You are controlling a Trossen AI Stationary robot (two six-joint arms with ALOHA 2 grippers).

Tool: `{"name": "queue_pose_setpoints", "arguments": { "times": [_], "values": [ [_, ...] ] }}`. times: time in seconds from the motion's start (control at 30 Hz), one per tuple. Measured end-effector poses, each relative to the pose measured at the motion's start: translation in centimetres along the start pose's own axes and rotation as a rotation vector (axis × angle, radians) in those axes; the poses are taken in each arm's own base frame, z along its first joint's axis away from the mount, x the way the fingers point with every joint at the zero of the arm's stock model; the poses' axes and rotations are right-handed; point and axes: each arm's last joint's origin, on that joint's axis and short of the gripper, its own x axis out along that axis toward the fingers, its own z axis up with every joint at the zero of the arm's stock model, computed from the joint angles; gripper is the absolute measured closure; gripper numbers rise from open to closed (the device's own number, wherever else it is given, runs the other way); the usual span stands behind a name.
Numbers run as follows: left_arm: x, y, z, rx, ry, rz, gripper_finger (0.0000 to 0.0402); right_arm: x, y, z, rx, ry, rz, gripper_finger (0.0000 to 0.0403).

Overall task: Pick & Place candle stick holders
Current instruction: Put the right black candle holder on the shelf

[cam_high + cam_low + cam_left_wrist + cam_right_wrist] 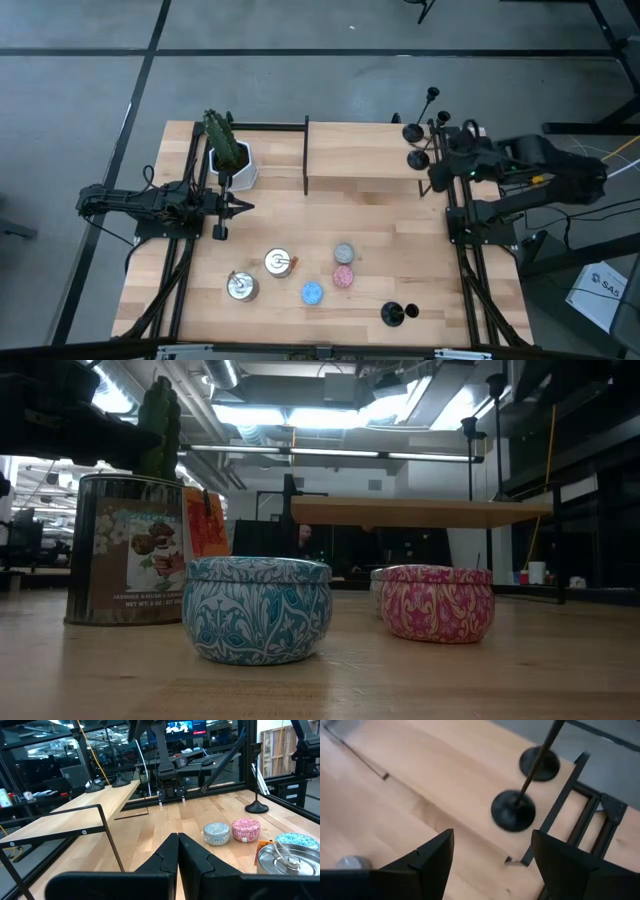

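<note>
Black candle stick holders (513, 810) stand upright on the raised shelf (360, 150), just ahead of the right gripper (492, 852), fingers spread wide, empty. Left gripper (177, 855) waits, pressed together.

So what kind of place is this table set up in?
Probably a robotics lab or workshop: exposed ceiling ducts and strip lights, a wall monitor, and more framed workbenches behind the table.

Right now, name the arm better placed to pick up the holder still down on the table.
Right, probably. The lone candle stick holder stands on the right arm's side; the right end effector is open, the left end effector shut and farther away.
</note>
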Motion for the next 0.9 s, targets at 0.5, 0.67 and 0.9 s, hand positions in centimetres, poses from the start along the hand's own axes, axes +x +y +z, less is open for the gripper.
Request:
{"name": "queue_pose_setpoints", "arguments": {
  "times": [0.5,0.67,0.9],
  "values": [
    [0.0,0.0,0.0,0.000,0.000,0.000,0.0398,3.3,2.2,-3.2,-0.125,0.061,0.028,0.0135],
    [0.0,0.0,0.0,0.000,0.000,0.000,0.0398,3.6,2.4,-3.3,-0.124,0.064,0.020,0.0135],
    [0.0,0.0,0.0,0.000,0.000,0.000,0.0398,4.0,2.8,-3.3,-0.139,0.072,0.005,0.0135]
  ]
}}
